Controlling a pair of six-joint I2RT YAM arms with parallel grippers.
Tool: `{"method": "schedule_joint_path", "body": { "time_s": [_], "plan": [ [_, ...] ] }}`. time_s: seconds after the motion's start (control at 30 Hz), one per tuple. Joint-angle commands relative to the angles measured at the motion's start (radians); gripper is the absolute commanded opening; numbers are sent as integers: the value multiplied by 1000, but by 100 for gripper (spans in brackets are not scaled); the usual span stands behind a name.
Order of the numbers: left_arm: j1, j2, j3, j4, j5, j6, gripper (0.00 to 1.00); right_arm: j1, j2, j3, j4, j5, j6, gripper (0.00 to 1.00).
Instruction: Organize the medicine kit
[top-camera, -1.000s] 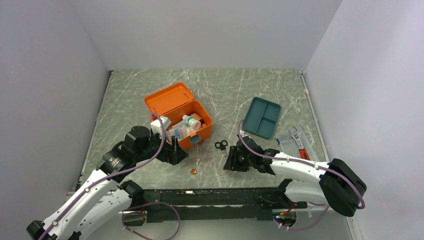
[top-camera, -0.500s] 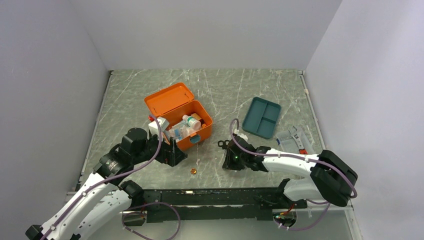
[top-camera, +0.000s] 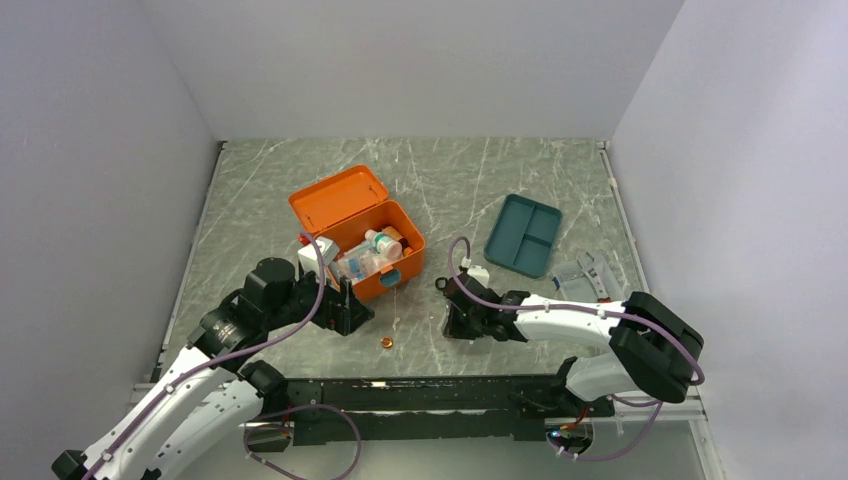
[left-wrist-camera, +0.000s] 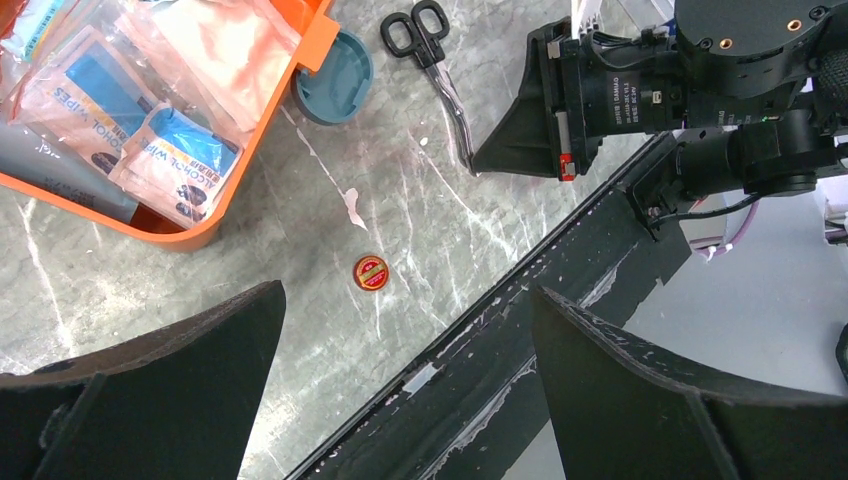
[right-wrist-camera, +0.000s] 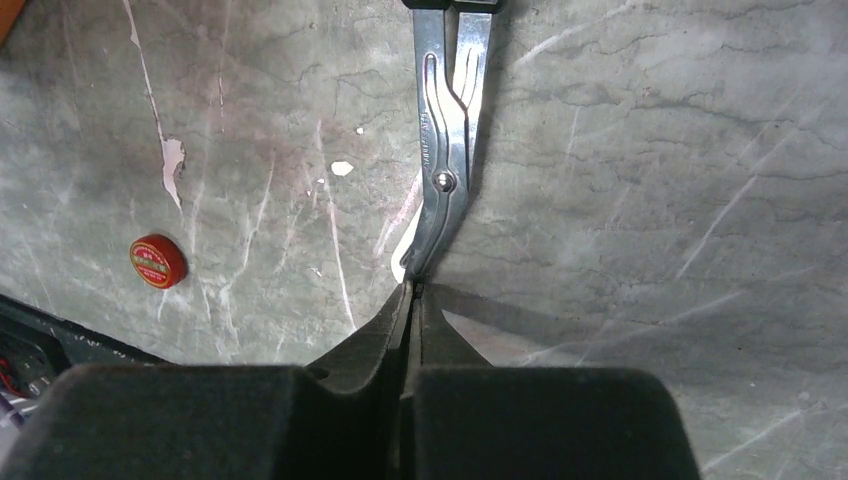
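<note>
The medicine kit (top-camera: 400, 268), an orange box with its lid open, stands at centre left, filled with bottles and packets; its rim (left-wrist-camera: 200, 235) and teal latch (left-wrist-camera: 335, 75) show in the left wrist view. Black-handled scissors (top-camera: 442, 286) (left-wrist-camera: 440, 70) (right-wrist-camera: 445, 150) lie flat on the table to its right. My right gripper (top-camera: 455, 312) (left-wrist-camera: 476, 164) (right-wrist-camera: 412, 290) is low on the table, jaws pressed together with the blade tips pinched between the fingertips. My left gripper (top-camera: 350, 310) (left-wrist-camera: 405, 290) hangs wide open just in front of the kit, holding nothing.
A small red round cap (top-camera: 386, 343) (left-wrist-camera: 370, 272) (right-wrist-camera: 158, 261) lies near the table's front edge. A flat teal divided tray (top-camera: 524, 235) sits at the right, with clear packets (top-camera: 590, 275) beside it. The black front rail (left-wrist-camera: 560, 300) runs under my left gripper.
My right gripper has closed from half open to shut at the scissors' blade tips, and that arm has swung slightly left. The left arm has barely moved.
</note>
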Motion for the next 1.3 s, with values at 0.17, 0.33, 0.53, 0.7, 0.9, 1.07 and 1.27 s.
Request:
{"method": "schedule_joint_path", "body": {
  "time_s": [0.17, 0.33, 0.53, 0.7, 0.9, 1.07, 1.27],
  "plan": [
    [2, 18, 4, 38, 44, 5, 99, 11, -46, -17, -153, 89, -23, 0],
    [2, 47, 13, 60, 74, -2, 99, 11, -111, -38, -143, 47, -57, 0],
    [2, 98, 5, 125, 163, -31, 99, 11, -155, -104, -133, -10, -89, 0],
    [-8, 162, -3, 190, 227, -62, 99, 10, -212, -139, -182, -6, -103, 0],
    [-77, 288, 1, 269, 239, -95, 99, 12, -259, -159, -235, -35, -116, 0],
    [-147, 382, 15, 316, 194, -132, 99, 15, -324, -216, -223, -56, -73, 0],
    [-197, 496, -12, 425, 156, -202, 99, 18, -397, -263, -219, -60, -33, 0]
  ]
}}
